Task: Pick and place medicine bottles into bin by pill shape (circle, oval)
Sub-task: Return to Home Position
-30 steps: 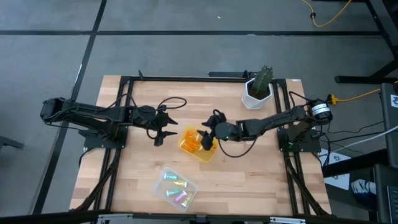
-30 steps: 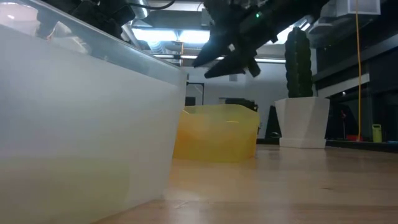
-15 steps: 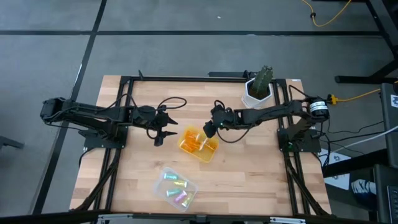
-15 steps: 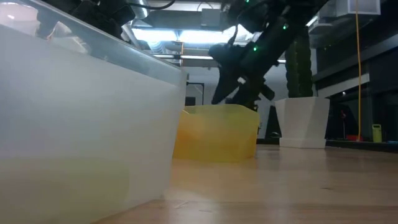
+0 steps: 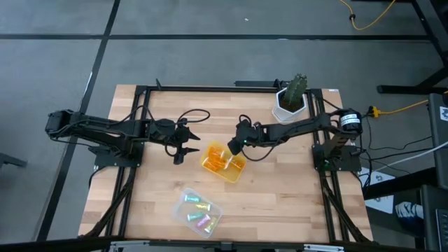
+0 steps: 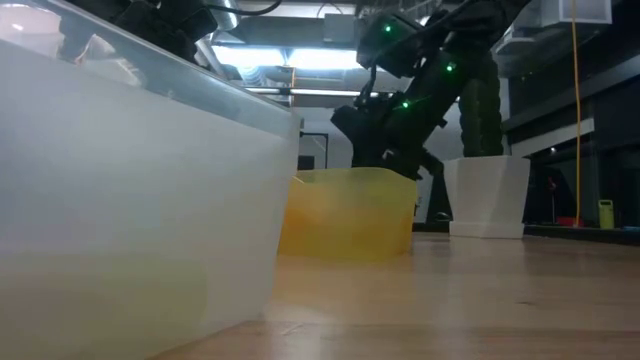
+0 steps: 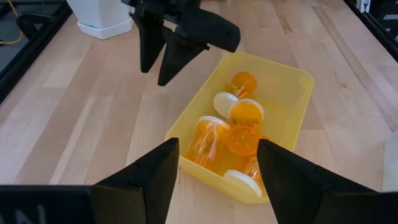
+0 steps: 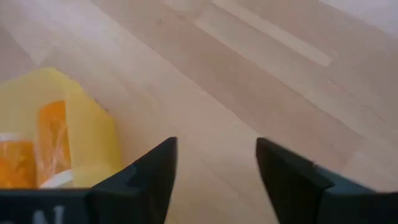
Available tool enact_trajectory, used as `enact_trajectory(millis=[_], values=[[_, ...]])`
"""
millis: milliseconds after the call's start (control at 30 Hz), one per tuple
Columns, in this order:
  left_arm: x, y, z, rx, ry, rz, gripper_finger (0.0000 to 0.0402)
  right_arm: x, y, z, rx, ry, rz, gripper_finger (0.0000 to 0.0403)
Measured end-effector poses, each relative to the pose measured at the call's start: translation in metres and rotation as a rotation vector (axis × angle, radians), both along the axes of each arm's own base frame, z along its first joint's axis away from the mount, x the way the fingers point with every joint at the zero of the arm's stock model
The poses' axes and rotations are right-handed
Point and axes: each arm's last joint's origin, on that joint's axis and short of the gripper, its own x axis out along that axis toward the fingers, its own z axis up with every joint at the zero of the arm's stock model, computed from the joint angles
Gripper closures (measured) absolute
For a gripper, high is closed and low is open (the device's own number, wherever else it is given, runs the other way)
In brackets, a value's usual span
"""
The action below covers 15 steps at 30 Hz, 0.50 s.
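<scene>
Taking the high view first, the left gripper (image 5: 186, 153) is recorded as spread and empty, with the yellow bin (image 5: 240, 170) just ahead of it. The right gripper (image 5: 232, 147) is hung over the bin's opposite edge. The orange bottles (image 5: 218, 159) are lodged in that bin, between the two grippers. The pastel vials (image 5: 197, 208) are lodged in a clear bin (image 5: 183, 194), well apart from both. Low view: the right gripper is seen above the yellow bin's far rim, and the contents are hidden by the walls. Left wrist view: several white-capped bottles are heaped just beyond the parted fingers (image 7: 155, 180). Right wrist view: that gripper's fingers are parted on nothing, with the yellow bin beside them. The bottles are judged light, rigid, smooth-sided and liable to roll. Hold is best taken across the barrel, below the cap, uppermost bottle first.
</scene>
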Motion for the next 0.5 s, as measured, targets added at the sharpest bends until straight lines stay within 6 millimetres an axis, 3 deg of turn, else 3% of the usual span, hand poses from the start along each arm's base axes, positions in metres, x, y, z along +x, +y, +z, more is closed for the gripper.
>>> enact_trajectory(millis=[233,500], values=[[-0.001,0.000,0.002,0.042,-0.006,-0.024,0.0190,-0.004,-0.001,0.020,-0.078,-0.020,0.077,0.0185],[0.006,0.001,0.030,0.240,-0.083,-0.110,0.0190,-0.021,-0.005,0.069,-0.242,-0.072,0.227,0.0185]])
